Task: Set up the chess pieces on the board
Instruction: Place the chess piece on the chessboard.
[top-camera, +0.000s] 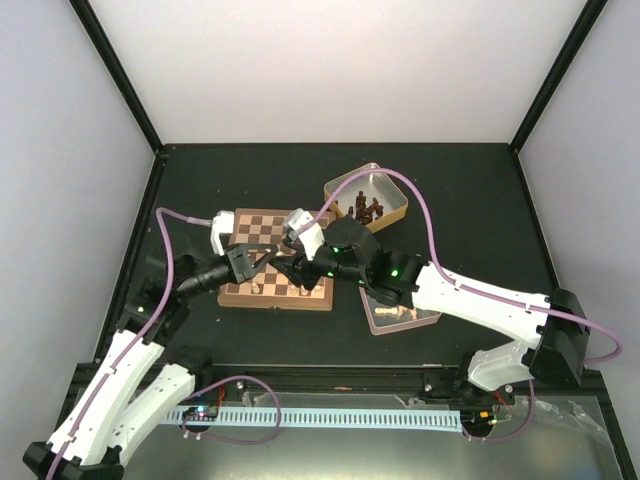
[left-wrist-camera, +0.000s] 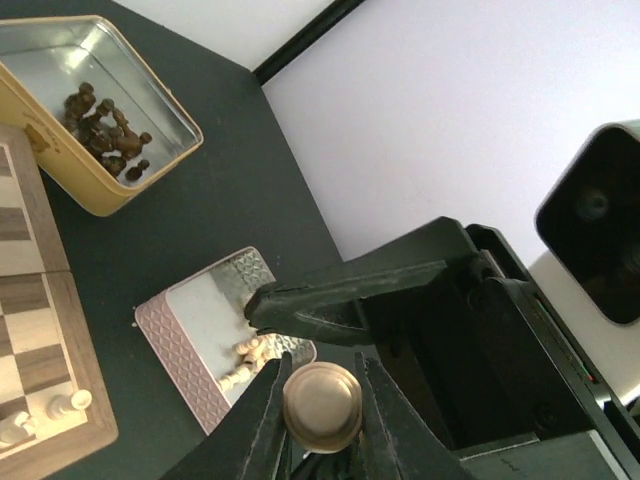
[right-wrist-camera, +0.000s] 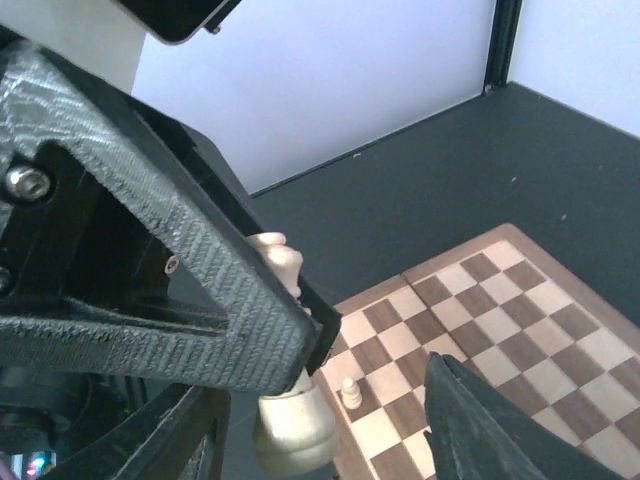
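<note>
1. Over the board (top-camera: 250, 222), the two grippers meet tip to tip, the left arm reaching in from the left and the right arm from the right.
2. The left gripper (left-wrist-camera: 322, 380) is clamped nearly closed on one cream chess piece (left-wrist-camera: 322, 405), a finger pressing each side of it.
3. That piece is off the board, held in the air. Its long axis runs across the left fingers: the round base faces back toward the left wrist camera and the head points away from it.
4. In the right wrist view the same piece shows side-on, base low in the picture and head high, partly hidden behind one textured left finger.
5. The right gripper (top-camera: 292, 264) stands open, its fingers spread wide on either side of the left finger and the piece. I cannot tell whether either right finger touches the piece.
6. The board lies flat on the dark table (left-wrist-camera: 230, 200). A few small cream pieces (left-wrist-camera: 72, 401) stand upright near one edge of it, and the right wrist view shows a pawn upright on a square.
7. Beside the board, a pink tin (left-wrist-camera: 190, 340) holds loose cream pieces (left-wrist-camera: 245, 362) lying in a cluster.
8. Farther back, a gold tin (left-wrist-camera: 100, 195) holds a heap of dark pieces (left-wrist-camera: 105, 125).
</note>
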